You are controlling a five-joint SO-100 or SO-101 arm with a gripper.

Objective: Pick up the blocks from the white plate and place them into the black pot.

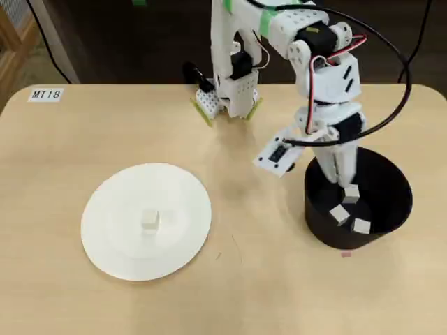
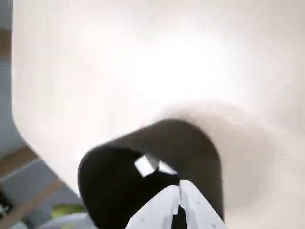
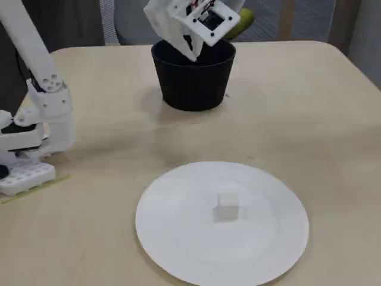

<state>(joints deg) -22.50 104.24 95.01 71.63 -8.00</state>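
Observation:
One small off-white block (image 1: 149, 220) (image 3: 227, 205) sits near the middle of the white plate (image 1: 112, 237) (image 3: 178, 250). The black pot (image 1: 321, 230) (image 3: 193, 89) (image 2: 190, 138) stands to the right in the overhead view. Three blocks lie inside it (image 1: 351, 194) (image 1: 339, 214) (image 1: 361, 225); the wrist view shows pale blocks (image 2: 144, 165) on its floor. My gripper (image 1: 344, 183) (image 2: 180, 186) (image 3: 191, 53) hangs over the pot's mouth with its tips dipping inside. Its fingers meet at the tips and nothing is between them.
The arm's white base (image 1: 227, 98) (image 3: 27, 173) is clamped at the table's far edge in the overhead view. A label reading MT18 (image 1: 46, 94) is stuck at the far left corner. Black cables (image 1: 391, 49) loop above the pot.

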